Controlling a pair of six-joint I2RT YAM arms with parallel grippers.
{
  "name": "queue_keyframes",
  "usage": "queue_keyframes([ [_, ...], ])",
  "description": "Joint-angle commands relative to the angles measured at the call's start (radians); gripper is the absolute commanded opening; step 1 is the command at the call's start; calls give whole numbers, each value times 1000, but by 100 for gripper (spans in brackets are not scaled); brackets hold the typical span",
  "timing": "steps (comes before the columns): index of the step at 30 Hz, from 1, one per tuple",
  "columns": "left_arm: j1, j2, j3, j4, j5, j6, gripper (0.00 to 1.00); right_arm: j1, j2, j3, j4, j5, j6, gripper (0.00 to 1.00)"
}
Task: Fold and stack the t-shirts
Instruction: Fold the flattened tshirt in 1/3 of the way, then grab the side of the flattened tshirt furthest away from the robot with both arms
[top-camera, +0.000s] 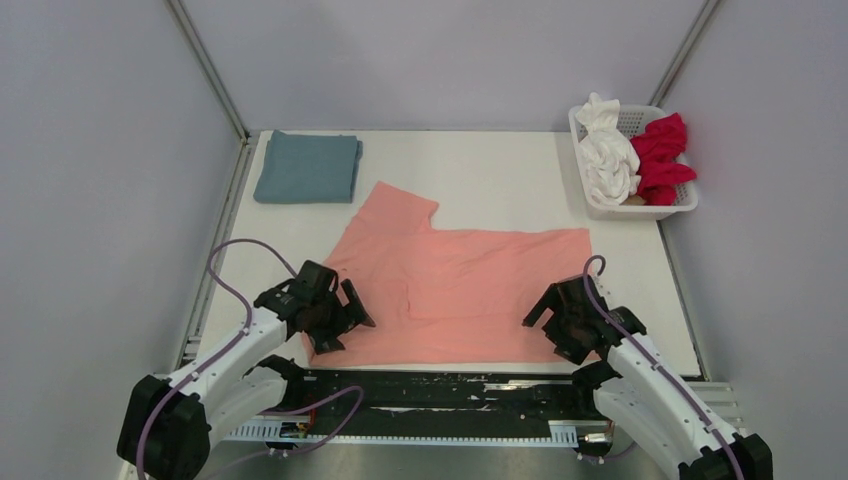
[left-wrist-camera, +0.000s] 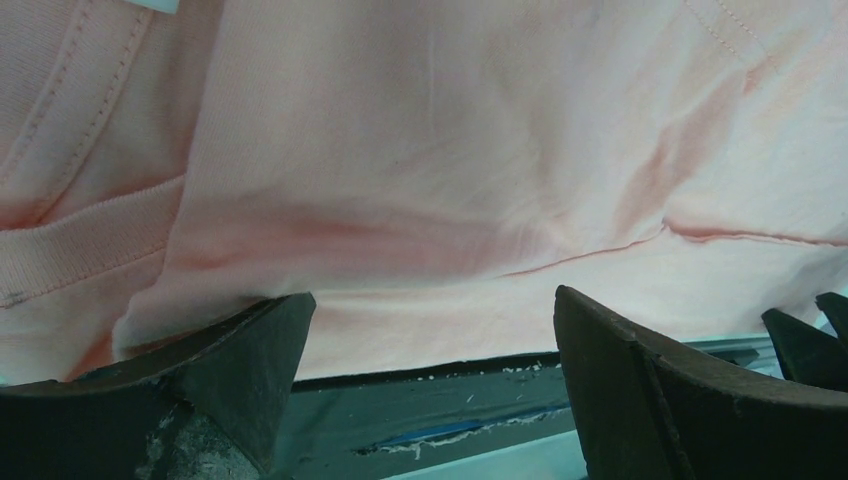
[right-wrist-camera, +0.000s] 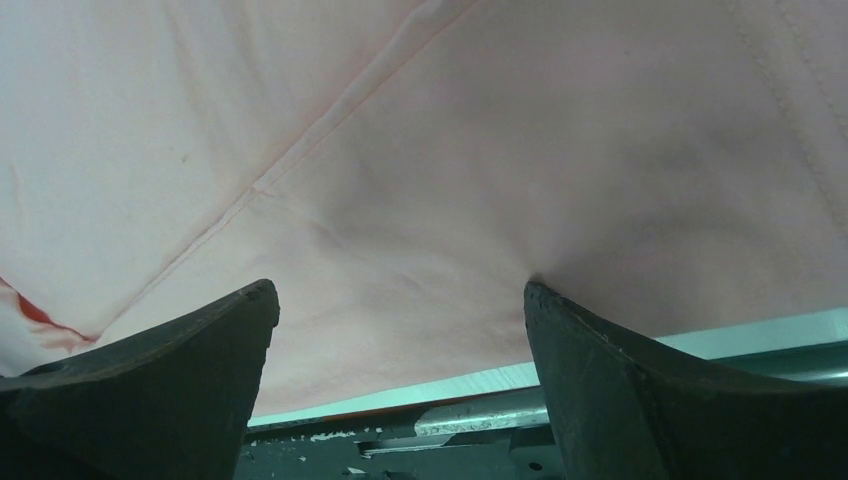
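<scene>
Pink tee (top-camera: 470, 290) lies part-folded mid-bench; left fingers (left-wrist-camera: 650, 400) and right fingers (right-wrist-camera: 650, 400) gape apart at its 6 o'clock hem. Blue tee (top-camera: 308, 167) sits folded at 11 o'clock. White tee (top-camera: 605, 155) and red tee (top-camera: 662, 160) still wait in the basket (top-camera: 640, 211) at 2 o'clock.

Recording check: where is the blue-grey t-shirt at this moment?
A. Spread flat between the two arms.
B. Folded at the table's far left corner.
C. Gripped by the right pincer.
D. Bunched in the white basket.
B: the blue-grey t-shirt lies folded at the far left corner of the table, apart from the spread salmon-pink t-shirt; the lattice basket holds a white tee and a red tee.
</scene>
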Motion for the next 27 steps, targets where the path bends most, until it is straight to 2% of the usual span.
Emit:
queue_keyframes([
  [1,-6,-20,-20,-141,-73,4,100,8,-33,-6,-86,56,74,100],
  [5,-6,-75,8,-164,-90,47,100,16,-39,78,-83,91,26,100],
  [8,-6,-117,111,-143,-100,99,100,17,-38,194,-71,165,-36,100],
  [12,-5,-89,267,-50,-202,151,100,16,-59,281,75,260,-139,100],
  [14,-3,-27,354,7,-292,170,100,16,-73,282,161,355,-123,100],
  [17,23,161,501,120,-329,237,100,14,-76,275,311,417,-122,100],
  [20,104,372,676,187,-260,302,100,16,-60,269,421,444,-201,100],
  [23,152,675,982,127,-230,385,100,16,-22,276,435,508,-228,100],
  [27,176,1012,1369,28,-148,510,100,13,51,254,466,487,-240,100],
])
